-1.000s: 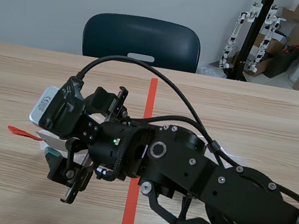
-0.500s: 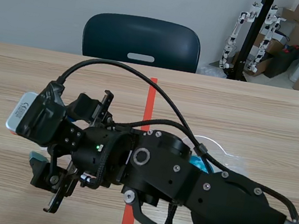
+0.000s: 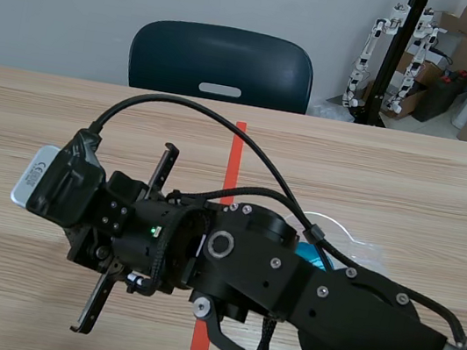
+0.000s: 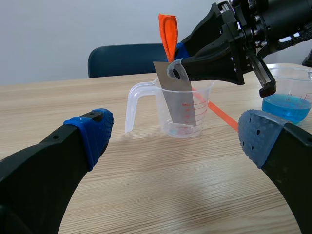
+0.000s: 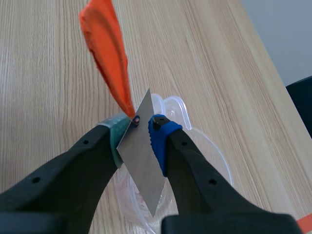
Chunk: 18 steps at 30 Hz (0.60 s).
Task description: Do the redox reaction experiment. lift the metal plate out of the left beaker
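The light wooden table (image 4: 146,195) spreads under the left gripper (image 4: 178,136), whose fingers stand wide apart with nothing between them. Past the table's far edge are a dark blue chair (image 4: 122,58) and a pale grey wall (image 4: 73,24). Ahead of those fingers, the right gripper (image 5: 139,139) is closing on the metal plate (image 5: 141,165) just under its orange tag (image 5: 105,53). The plate's lower end hangs inside the clear beaker (image 4: 200,105).

I can read very little here. In the scene view, at about nine o'clock, the grey camera housing (image 3: 40,181) carries a small printed label with what looks like a CE mark; the rest is too fine. The clear beaker (image 4: 204,107) and the blue-filled beaker (image 4: 290,95) show graduation scales whose numbers I cannot read.
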Each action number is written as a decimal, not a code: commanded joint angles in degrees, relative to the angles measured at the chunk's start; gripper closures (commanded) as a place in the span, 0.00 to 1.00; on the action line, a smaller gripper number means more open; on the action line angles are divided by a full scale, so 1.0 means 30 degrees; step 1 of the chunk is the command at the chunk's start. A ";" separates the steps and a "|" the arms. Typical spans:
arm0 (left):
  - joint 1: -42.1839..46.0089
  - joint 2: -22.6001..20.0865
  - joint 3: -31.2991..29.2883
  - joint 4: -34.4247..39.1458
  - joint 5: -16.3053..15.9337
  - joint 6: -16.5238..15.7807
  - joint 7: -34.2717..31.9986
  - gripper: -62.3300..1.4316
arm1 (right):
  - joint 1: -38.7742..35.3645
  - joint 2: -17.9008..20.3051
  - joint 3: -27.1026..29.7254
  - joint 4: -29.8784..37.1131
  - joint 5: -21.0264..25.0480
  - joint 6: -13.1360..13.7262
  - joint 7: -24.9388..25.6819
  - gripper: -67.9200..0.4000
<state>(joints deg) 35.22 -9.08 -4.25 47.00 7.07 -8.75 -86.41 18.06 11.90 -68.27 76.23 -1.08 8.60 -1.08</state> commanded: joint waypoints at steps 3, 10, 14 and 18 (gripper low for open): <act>0.0051 -0.0160 -0.0073 0.0189 -0.0131 0.0007 -0.0248 0.13 | 0.0219 -0.0153 0.0124 0.0321 0.0007 -0.0452 0.0153 0.98; 0.0051 -0.0160 -0.0073 0.0189 -0.0131 0.0007 -0.0248 0.13 | 0.0226 -0.0102 0.0131 0.0321 0.0007 -0.0670 0.0168 0.99; 0.0051 -0.0160 -0.0073 0.0189 -0.0131 0.0007 -0.0248 0.13 | 0.0226 0.0051 0.0321 0.0321 0.0554 -0.1392 0.0160 0.99; 0.0051 -0.0160 -0.0073 0.0189 -0.0131 0.0007 -0.0248 0.13 | 0.0226 0.0291 0.0976 0.0321 0.2375 -0.1435 0.0168 0.99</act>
<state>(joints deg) 35.22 -9.08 -4.25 47.00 7.07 -8.75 -86.41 18.06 12.25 -66.41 76.23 5.13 4.69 -1.28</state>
